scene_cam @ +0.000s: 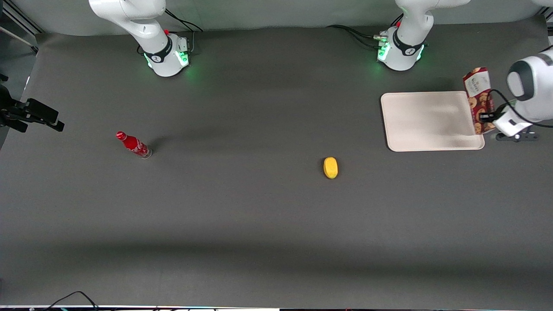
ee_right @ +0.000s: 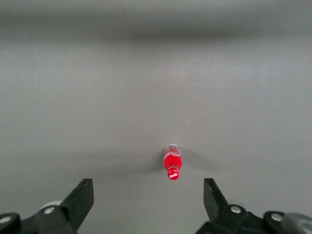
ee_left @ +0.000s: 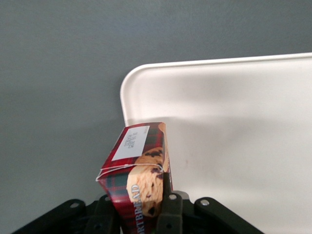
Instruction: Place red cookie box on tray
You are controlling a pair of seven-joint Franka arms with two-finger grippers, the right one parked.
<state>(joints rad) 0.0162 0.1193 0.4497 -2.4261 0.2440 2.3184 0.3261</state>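
Gripper (ee_left: 141, 214) clamps long dark-red cardboard cookie box (ee_left: 139, 168) above cream-beige flat plastic tray (ee_left: 234, 122) edge. Recommend shifting box over tray centre, lowering level before release.

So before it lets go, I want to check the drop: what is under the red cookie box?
The long dark-red cookie box, clamped in the left gripper, hangs over the cream-beige tray's corner rim and grey table. Directly beneath is hidden.

Red cookie box (ee_left: 139, 170) held in gripper (ee_left: 139, 214) at the tray's (ee_left: 234, 122) edge: "ORTBREAD" legible on side; white label print too small. Small red bottle (ee_right: 172, 163): white script on cap, unreadable.
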